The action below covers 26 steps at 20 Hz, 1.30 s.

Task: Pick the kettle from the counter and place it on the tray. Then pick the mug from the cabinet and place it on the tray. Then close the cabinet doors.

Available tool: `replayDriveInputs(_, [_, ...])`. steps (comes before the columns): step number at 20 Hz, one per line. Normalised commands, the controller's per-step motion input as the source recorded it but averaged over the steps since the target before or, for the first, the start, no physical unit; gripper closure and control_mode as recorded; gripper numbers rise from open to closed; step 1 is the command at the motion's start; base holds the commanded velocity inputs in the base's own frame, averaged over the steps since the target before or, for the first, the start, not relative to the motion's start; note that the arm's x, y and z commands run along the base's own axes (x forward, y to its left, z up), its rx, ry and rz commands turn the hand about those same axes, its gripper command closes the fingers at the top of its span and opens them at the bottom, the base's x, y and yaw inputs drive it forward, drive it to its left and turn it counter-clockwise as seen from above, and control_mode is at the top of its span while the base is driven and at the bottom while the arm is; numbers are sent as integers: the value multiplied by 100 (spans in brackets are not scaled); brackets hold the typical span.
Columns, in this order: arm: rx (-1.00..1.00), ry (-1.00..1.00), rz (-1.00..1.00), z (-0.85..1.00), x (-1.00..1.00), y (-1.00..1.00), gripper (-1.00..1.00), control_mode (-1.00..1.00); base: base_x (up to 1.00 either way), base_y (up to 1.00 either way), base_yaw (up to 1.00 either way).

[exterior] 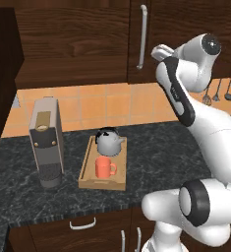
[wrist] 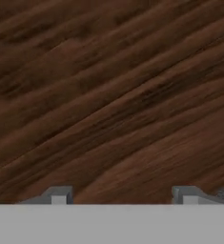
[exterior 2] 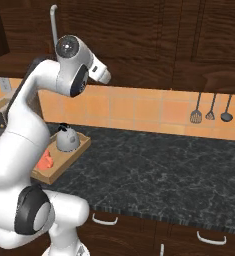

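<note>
Gripper [wrist: 124,195]: nearest the hand camera, its two light grey finger tips stand well apart with nothing between them, facing dark wood grain at close range.
Cabinet door [wrist: 108,95]: its brown grain runs slantwise across the hand view; whether the tips touch the panel cannot be told.
Arm: in the left base view the white wrist reaches up against the wall cabinet [exterior: 72,44], just right of the long vertical silver bar handle [exterior: 143,37]. In the right base view the same handle [exterior 2: 54,22] rises above the elbow joint.
Cabinet doors: the cabinet above the tray stands open in the left base view; a further dark panel stands at the far left edge, and its state cannot be told.
Tray [exterior: 87,170]: light wood, lying flat on the counter [exterior: 156,152] below the cabinet, well under the hand.
Kettle [exterior: 108,141]: upright at the rear end of the tray, dark lid on top.
Mug [exterior: 104,167]: orange-red, upright on the tray in front of the kettle, handle to the right, just apart from the kettle.
Coffee machine [exterior: 46,142]: tall and grey, on the counter just left of the tray.
Utensils [exterior 2: 211,110]: hanging along the orange tiled wall, well to the right.
Drawers [exterior: 82,224]: below the counter edge, with small curved silver handles.
</note>
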Motion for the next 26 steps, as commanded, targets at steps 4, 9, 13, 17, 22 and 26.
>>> replayDriveInputs(4, [-1, 1, -5, -12, -27, 1, -100, -100, 0, 0, 0])
replayDriveInputs(9, [-1, 1, 7, 0, -81, 6, -100, -100, 0, 0, 0])
replayDriveInputs(13, [-11, 0, 22, 0, -72, 22, -100, -100, 0, 0, 0])
replayDriveInputs(17, [-9, 0, 31, 0, -59, 17, -100, -100, 0, 0, 0])
replayDriveInputs(22, [-9, 0, 32, 0, -34, 21, -100, -100, 0, 0, 0])
replayDriveInputs(26, [-14, 0, 37, 0, -32, 35, -100, -100, 0, 0, 0])
